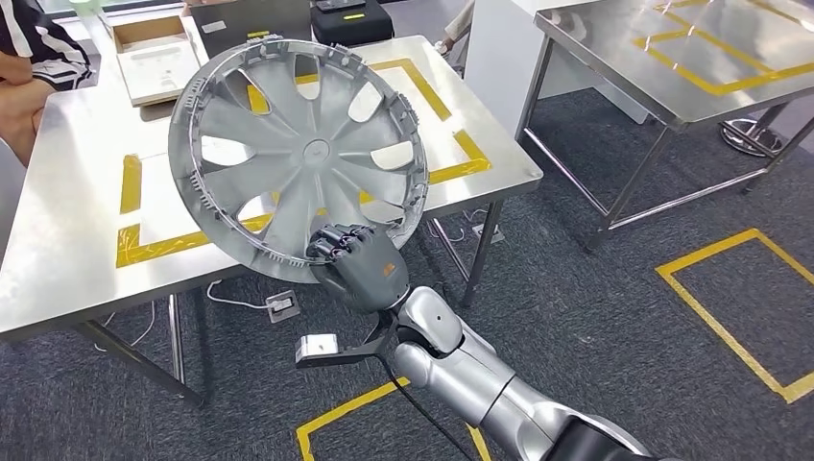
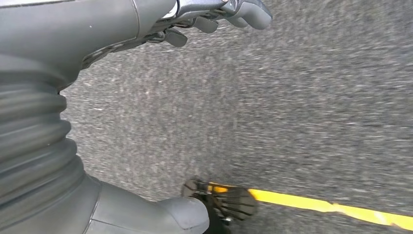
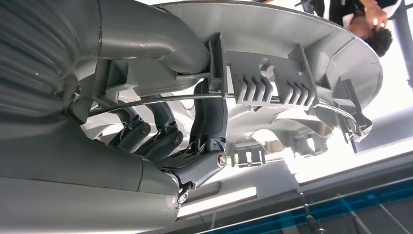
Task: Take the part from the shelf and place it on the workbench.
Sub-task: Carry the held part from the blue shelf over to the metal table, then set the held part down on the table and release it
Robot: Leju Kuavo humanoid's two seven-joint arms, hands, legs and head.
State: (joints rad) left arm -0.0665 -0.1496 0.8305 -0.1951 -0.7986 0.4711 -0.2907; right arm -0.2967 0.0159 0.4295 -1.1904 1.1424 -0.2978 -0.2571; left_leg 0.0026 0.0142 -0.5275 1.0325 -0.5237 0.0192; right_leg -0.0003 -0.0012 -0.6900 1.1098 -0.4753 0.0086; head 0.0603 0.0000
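From the head view, I see my right hand [image 1: 357, 261] holding the part [image 1: 299, 158], a big grey wheel cover, by its bottom edge. The part stands up on its edge, tilted, with its round face turned to me. It hangs in the air in front of the near edge of the desk [image 1: 67, 221]. The desk with its yellow tape box [image 1: 134, 206] lies just past the part, ahead and a bit to the left. So I think the part must go forward, tip down flat and land inside the tape.

From the left wrist view, my left hand [image 2: 214, 17] hangs over the grey floor [image 2: 302, 107], fingers open, holding nothing. It is far from the part.

From the right wrist view, my right hand's fingers [image 3: 207, 119] hook over the part's rim [image 3: 272, 83] and the thumb presses from the other side. The hold looks tight.
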